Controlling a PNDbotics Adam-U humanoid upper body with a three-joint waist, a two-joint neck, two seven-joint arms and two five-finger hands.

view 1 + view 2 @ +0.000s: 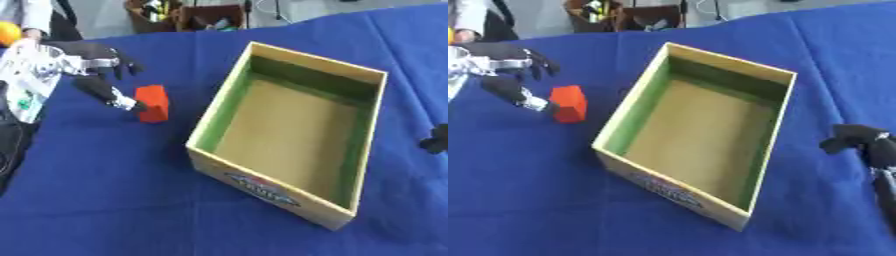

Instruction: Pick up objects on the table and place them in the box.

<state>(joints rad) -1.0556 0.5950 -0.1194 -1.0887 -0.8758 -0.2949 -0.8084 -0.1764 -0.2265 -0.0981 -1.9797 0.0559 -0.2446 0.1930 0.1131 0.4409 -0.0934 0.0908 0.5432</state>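
A small red block (153,102) stands upright on the blue tablecloth, left of the box. The open wooden box (229,89) has green inner walls and a brown floor, and nothing lies inside it. My left hand (94,62) hovers just left of the block; its thumb tip touches the block's left side while the fingers spread above it, not closed round it. My right hand (859,140) rests at the right edge, well clear of the box; only dark curled-looking fingertips show.
The blue tablecloth (105,200) covers the whole table. An orange ball (8,33) sits at the far left edge by a person's sleeve. Cluttered furniture stands beyond the table's far edge.
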